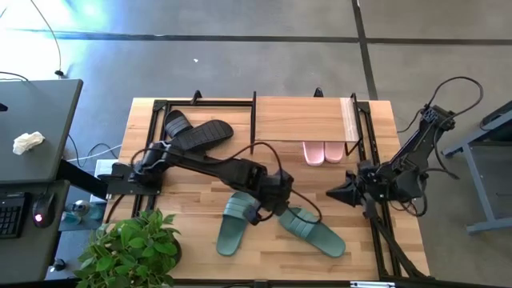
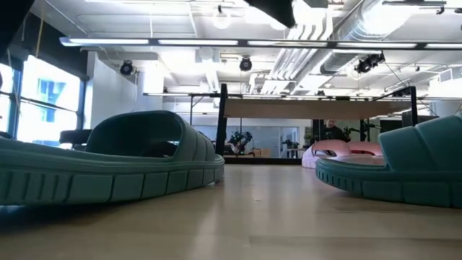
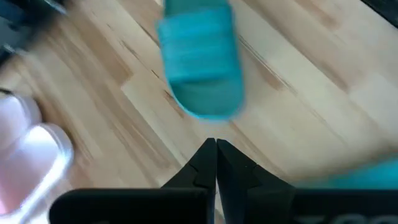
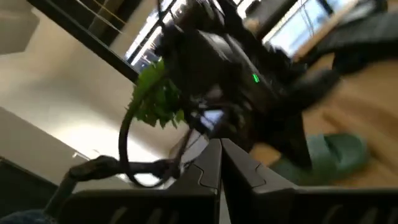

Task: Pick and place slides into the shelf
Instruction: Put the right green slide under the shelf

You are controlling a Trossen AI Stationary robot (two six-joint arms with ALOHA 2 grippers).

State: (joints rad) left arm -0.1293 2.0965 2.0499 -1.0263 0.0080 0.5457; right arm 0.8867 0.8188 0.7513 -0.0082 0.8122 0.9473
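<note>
Two dark green slides (image 1: 238,222) (image 1: 312,230) lie sole down on the near middle of the table. My left gripper (image 1: 286,206) hangs shut above the gap between them, slanting down, and touches nothing; its wrist view shows one green slide (image 3: 202,62) beyond the shut fingers (image 3: 216,144). A pale pink pair (image 1: 324,152) stands under the shelf (image 1: 304,118), at its right end. Two black slides (image 1: 196,132) lie at the far left. My right gripper (image 1: 330,193) moves shut and level at the table's right side, pointing left.
A potted plant (image 1: 132,248) stands at the table's near left corner. A dark desk (image 1: 40,128) with a keyboard and a mouse adjoins the left side. Black frame rails (image 1: 376,144) run along the shelf's sides. Bare wood (image 1: 200,192) shows left of the green slides.
</note>
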